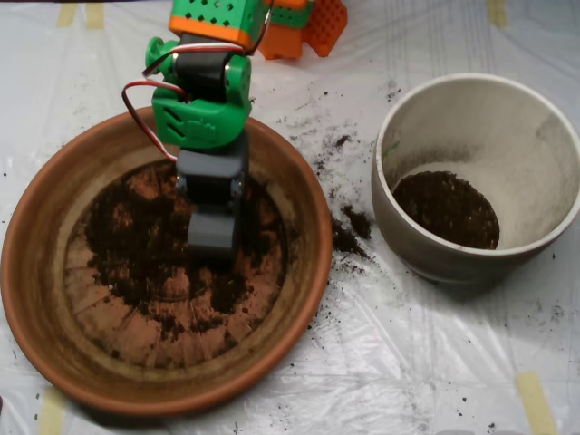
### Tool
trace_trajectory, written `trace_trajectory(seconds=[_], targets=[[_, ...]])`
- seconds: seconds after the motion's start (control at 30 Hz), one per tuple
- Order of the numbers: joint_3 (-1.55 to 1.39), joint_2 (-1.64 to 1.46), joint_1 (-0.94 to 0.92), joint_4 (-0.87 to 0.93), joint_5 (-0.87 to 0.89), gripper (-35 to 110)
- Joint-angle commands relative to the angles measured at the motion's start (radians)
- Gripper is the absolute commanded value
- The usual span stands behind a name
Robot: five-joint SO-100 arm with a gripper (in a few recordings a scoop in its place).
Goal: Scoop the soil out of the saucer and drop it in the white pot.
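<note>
- The saucer (36,272) sits at the left of the overhead view, a wide terracotta dish with a sloped rim and radial ridges showing on its base.
- The soil (136,245) lies spread thinly over the saucer's base, thickest around the middle and upper part, with bare orange clay showing toward the lower edge.
- The arm (204,100) comes in from the top edge, its green and orange body above the saucer's far rim, and reaches downward over the dish; red and white wires loop along its left side.
- The gripper (212,234) hangs below the green joint as a grey block, pointing straight down into the middle of the saucer, its lower end at the soil; whether its shells are parted or closed, and whether it holds any soil, I cannot tell from this angle.
- Loose crumbs and small clumps of spilled soil (349,231) dot the surface (408,362) between the saucer and the pot; the surface is covered in clear plastic sheet.
- The white pot (544,136) stands at the right, upright, apart from the saucer, its pale inner wall dusty.
- A dark patch of soil in the pot (449,208) covers its bottom.
</note>
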State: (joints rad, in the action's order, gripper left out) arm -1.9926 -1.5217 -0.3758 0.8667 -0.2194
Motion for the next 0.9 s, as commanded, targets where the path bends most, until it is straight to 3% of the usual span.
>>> trace_trajectory(seconds=[0.0,0.37,0.6,0.73,0.87], targets=[[-0.018,-0.038,-0.012,-0.011,-0.037,12],[-0.052,-0.066,-0.015,-0.198,-0.256,11],[-0.233,-0.169,-0.031,-0.469,-0.456,2],[-0.224,-0.126,-0.078,-0.620,-0.448,0],[-0.083,-0.071,-0.137,-0.572,-0.331,-1]])
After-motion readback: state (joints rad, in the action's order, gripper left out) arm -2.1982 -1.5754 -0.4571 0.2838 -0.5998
